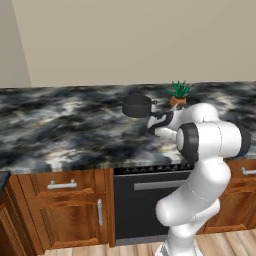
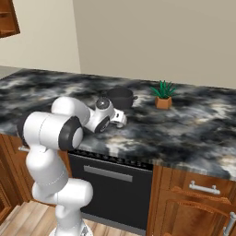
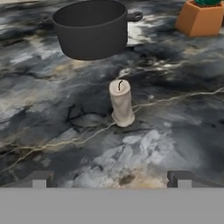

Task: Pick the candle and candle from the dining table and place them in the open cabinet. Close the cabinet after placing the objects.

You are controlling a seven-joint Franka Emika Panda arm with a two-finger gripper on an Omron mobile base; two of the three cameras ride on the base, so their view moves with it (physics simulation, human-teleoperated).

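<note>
Just ahead of the spread gripper stands a candle, apparently upright.

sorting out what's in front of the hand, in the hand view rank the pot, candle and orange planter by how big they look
1. black pot, clearly the largest.
2 and 3. candle and orange planter: unsure. The planter is cut off by the frame edge, and the candle stands nearer the camera.

A plain beige wall rises behind the long marbled black counter. Below the counter sit reddish-brown wooden fronts with short silver handles, and between them a black oven with a grey bar handle. The floor is light wood planks. Light is soft and even.
</note>
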